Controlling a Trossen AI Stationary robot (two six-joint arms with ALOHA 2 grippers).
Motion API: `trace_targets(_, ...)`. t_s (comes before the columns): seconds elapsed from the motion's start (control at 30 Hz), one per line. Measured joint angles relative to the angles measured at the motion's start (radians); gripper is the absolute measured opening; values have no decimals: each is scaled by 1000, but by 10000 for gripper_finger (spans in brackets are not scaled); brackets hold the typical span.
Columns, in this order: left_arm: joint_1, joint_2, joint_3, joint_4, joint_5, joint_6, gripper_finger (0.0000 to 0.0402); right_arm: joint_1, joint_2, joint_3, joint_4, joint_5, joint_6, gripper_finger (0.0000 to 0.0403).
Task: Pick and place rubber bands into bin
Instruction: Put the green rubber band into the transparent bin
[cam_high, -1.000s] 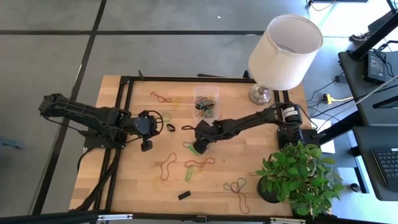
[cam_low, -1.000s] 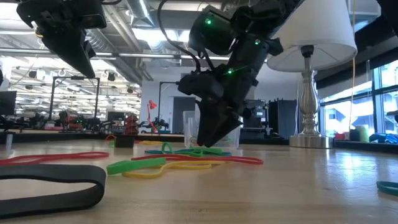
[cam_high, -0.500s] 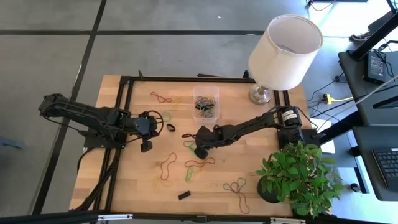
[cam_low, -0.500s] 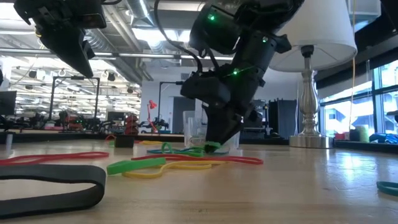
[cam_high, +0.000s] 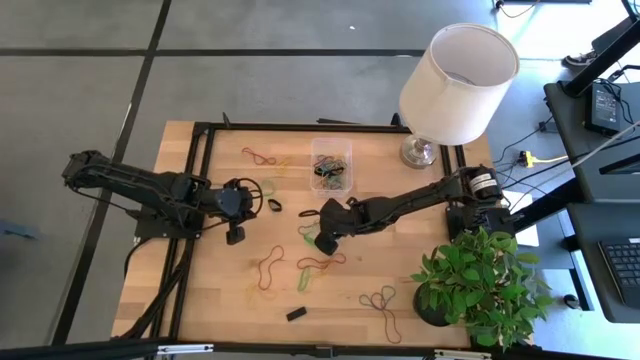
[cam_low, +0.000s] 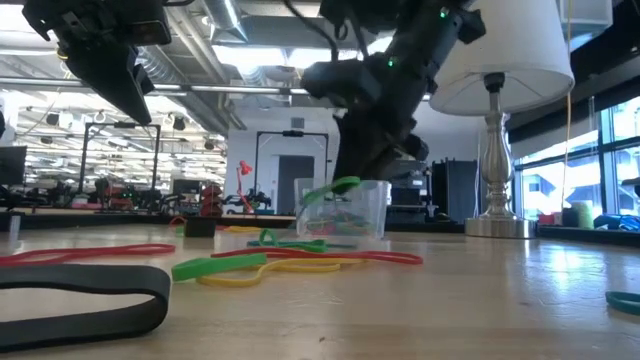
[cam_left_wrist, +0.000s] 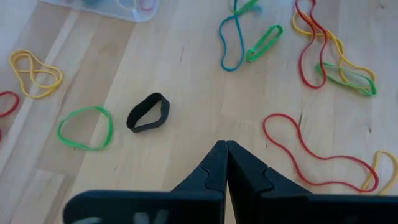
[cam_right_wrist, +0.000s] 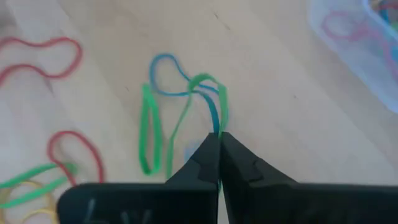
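Note:
Loose rubber bands lie scattered on the wooden table: red ones (cam_high: 270, 268), a red and green tangle (cam_high: 320, 264), and a yellow and green pair (cam_low: 235, 268) near the low camera. The clear bin (cam_high: 331, 165) stands at the far middle with several bands inside. My right gripper (cam_high: 322, 240) hovers near the table's middle, on the near side of the bin, shut on a green rubber band (cam_right_wrist: 186, 99); a blue one (cam_right_wrist: 168, 62) lies on the table beneath it. My left gripper (cam_high: 235, 236) waits shut above the table's left part, holding nothing. My right gripper pinches one end of the green band's loop (cam_right_wrist: 219, 124) between its fingertips, slanting down from the table's right. A blue band lies below the pinch, not held. The green band (cam_low: 335, 187) hangs slack just below the fingers, lifted clear of the table.
A white lamp (cam_high: 455, 80) stands at the far right corner and a potted plant (cam_high: 480, 285) at the near right. A black band (cam_left_wrist: 148, 112) and a green loop (cam_left_wrist: 85, 127) lie in front of my left gripper. A small black block (cam_high: 296, 313) lies near the front edge.
My right gripper has shut on the green band at the table top and risen with it. The band, which lay flat on the wood, now hangs clear at about the height of the bin's rim.

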Motion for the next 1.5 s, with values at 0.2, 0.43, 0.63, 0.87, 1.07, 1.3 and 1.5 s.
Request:
trace_targets(0.2,0,0,0,0,-2,1,2,-1,-68,0,-2,46,0,4)
trace_targets(0.43,0,0,0,0,-3,19,2,6,-80,1,-4,18,30,4)
trace_targets(0.63,0,0,0,0,-3,27,2,26,-71,0,-3,1,55,5)
trace_targets(0.87,0,0,0,7,-3,55,2,5,-78,0,26,103,47,3)
trace_targets(1.07,0,0,0,33,-10,79,3,-83,-83,46,30,134,-53,3)
trace_targets(1.3,0,0,0,60,0,117,3,-224,-75,227,-107,133,-213,2)
trace_targets(1.5,6,0,0,62,-33,115,3,-345,-2,371,-284,80,-325,1)
